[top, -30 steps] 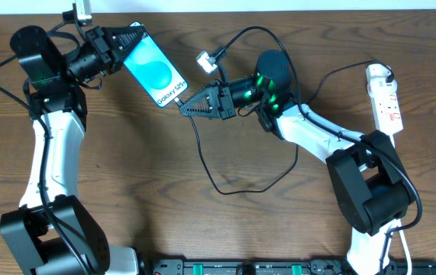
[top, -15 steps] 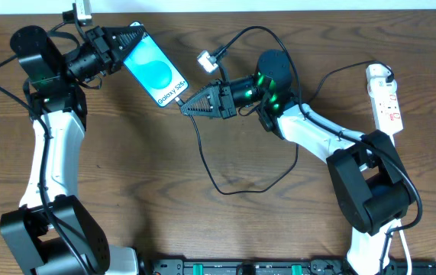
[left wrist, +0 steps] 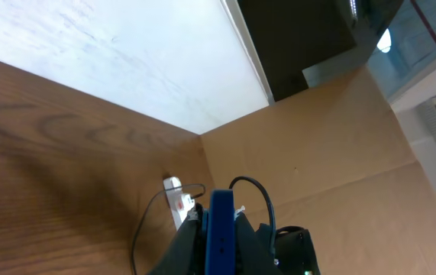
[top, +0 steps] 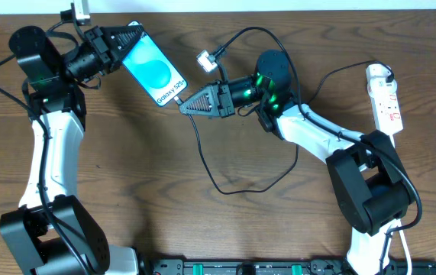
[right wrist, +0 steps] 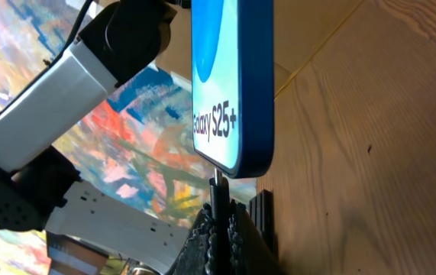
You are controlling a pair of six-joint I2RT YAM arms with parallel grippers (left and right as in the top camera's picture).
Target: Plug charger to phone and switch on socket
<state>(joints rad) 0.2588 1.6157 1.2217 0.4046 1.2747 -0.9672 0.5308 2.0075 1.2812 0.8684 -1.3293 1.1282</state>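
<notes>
My left gripper point(top: 130, 37) is shut on the top end of the phone point(top: 155, 69), held tilted above the table at the back left, its blue screen reading "Galaxy S25+". In the left wrist view the phone's blue edge point(left wrist: 221, 229) stands between the jaws point(left wrist: 219, 229). My right gripper point(top: 185, 106) is shut on the charger's black connector tip point(right wrist: 218, 200), which touches the phone's bottom edge point(right wrist: 233, 84). The charger cable point(top: 237, 187) loops over the table. The white socket point(top: 385, 97) lies at the far right, away from both grippers.
A small white and silver wrist camera sits behind my right gripper. The table's back edge meets a white wall point(left wrist: 126, 53). Brown cardboard point(left wrist: 324, 153) stands beyond the table. The socket's white cord point(top: 401, 244) runs down the right side.
My right gripper has hardly moved; the connector tip was already at the phone's bottom edge. The left arm and phone have hardly moved.
</notes>
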